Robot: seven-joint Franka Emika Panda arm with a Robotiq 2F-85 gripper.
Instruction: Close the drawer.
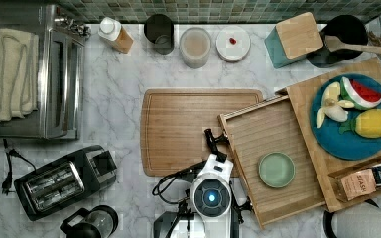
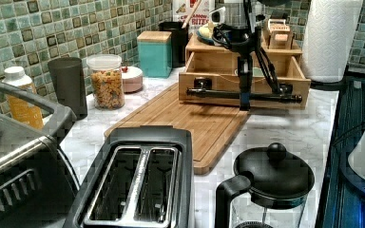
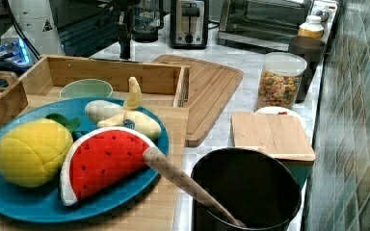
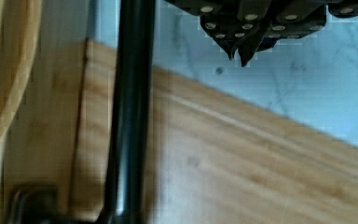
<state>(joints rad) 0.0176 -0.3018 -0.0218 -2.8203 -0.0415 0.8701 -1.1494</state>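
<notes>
The drawer (image 1: 263, 134) is a shallow light-wood tray pulled out of the wooden box (image 1: 305, 106) over the end of the cutting board. Its front (image 2: 192, 92) carries a black bar handle (image 2: 218, 94). A pale green bowl (image 1: 276, 169) sits on its slatted floor. My gripper (image 2: 244, 103) hangs shut just in front of the handle, just past the edge of the cutting board, with nothing between its fingers. In the wrist view the fingertips (image 4: 239, 56) meet at a point, a little to the side of the handle (image 4: 130, 112). The drawer's side wall (image 3: 111, 74) and the bowl (image 3: 85, 88) appear in the right view.
The bamboo cutting board (image 1: 188, 129) lies in front of the drawer. A blue fruit plate (image 1: 352, 144) rests on the box top. A toaster (image 1: 62, 181) and a glass pot (image 1: 87, 223) stand near the arm's base. Jars (image 1: 195, 47) line the tiled back wall.
</notes>
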